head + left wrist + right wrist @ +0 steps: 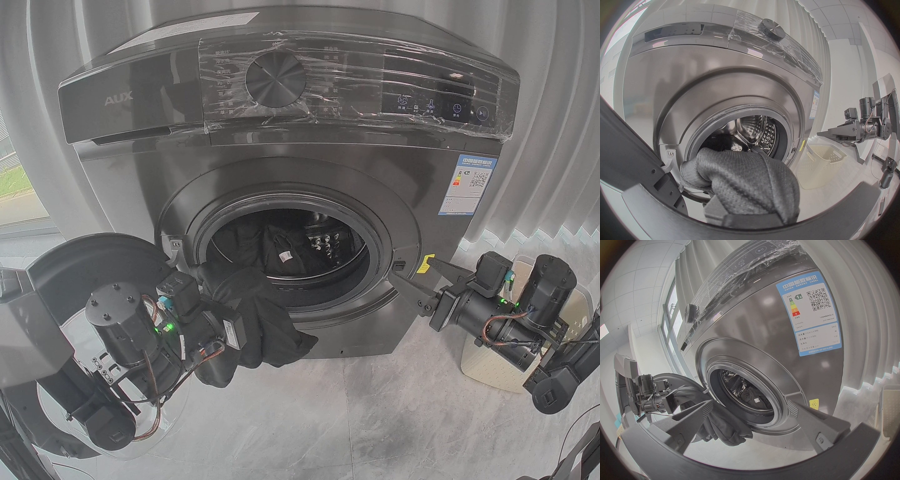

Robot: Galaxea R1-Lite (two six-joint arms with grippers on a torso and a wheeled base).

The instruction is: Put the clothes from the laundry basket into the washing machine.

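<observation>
Firstly, at far left, we list the round door [81,262] of the washing machine [300,162], swung fully open on its left hinge.

Next, the left gripper [244,312] sits in front of the lower left rim of the opening. Its fingers are closed on a dark garment [275,331], which covers them.
- The garment bunches over the gripper. Its upper fold lies against the left edge of the rim.
- Its loose end hangs down outside the machine, in front of the lower panel and above the floor [375,412].

At centre, we record the drum [294,250], open to view. More dark clothes [275,247] are piled inside it, and one shows a small white tag.

Above the opening, a round knob [275,78] sits on the control panel, which is wrapped in clear film.

To the right of the opening, a blue and white label [467,184] is stuck on the front panel.

Further right, the right gripper [412,270] hangs near the right edge of the rim. Its two fingers are spread wide and it holds nothing.

At far right, the cream laundry basket [815,175] stands on the floor beside the machine, below the right arm. We cannot tell what it contains.

Behind everything hangs a pale curtain [550,125].
</observation>
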